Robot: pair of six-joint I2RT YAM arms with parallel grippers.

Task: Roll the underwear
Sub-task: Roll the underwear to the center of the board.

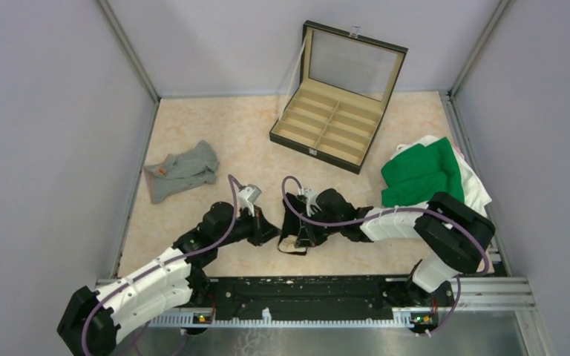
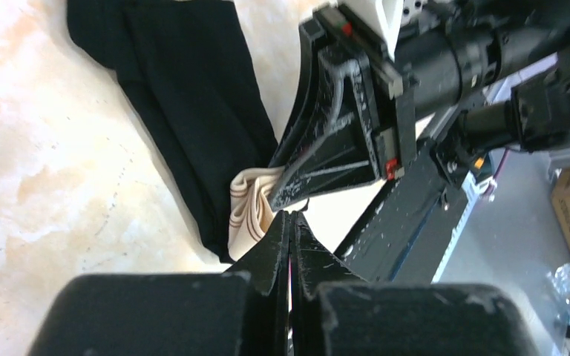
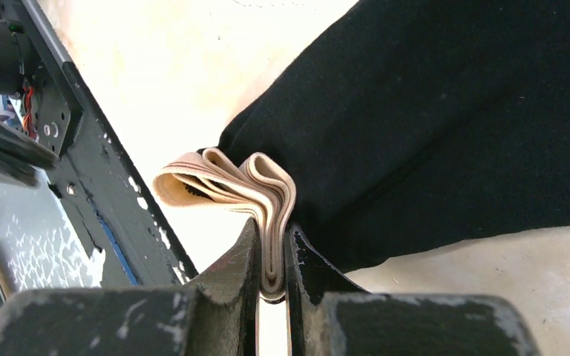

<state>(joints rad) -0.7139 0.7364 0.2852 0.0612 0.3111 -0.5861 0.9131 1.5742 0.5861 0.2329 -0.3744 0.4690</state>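
Observation:
The black underwear (image 1: 295,216) lies folded long on the table between my two grippers, its beige striped waistband (image 1: 289,245) at the near end. My right gripper (image 3: 271,245) is shut on the bunched waistband (image 3: 223,182), with the black fabric (image 3: 430,111) spreading beyond it. My left gripper (image 2: 292,216) is shut and empty, its tips in the air, higher than and to the left of the waistband (image 2: 249,211) and the right gripper's fingers (image 2: 334,148). The black fabric also shows in the left wrist view (image 2: 185,96). The heather grey underwear (image 1: 183,170) with a small orange label lies crumpled at the far left.
An open compartmented case (image 1: 332,127) stands at the back centre, lid up. A pile of green (image 1: 419,174) and white clothes lies at the right edge. The black base rail (image 1: 304,297) runs along the near edge.

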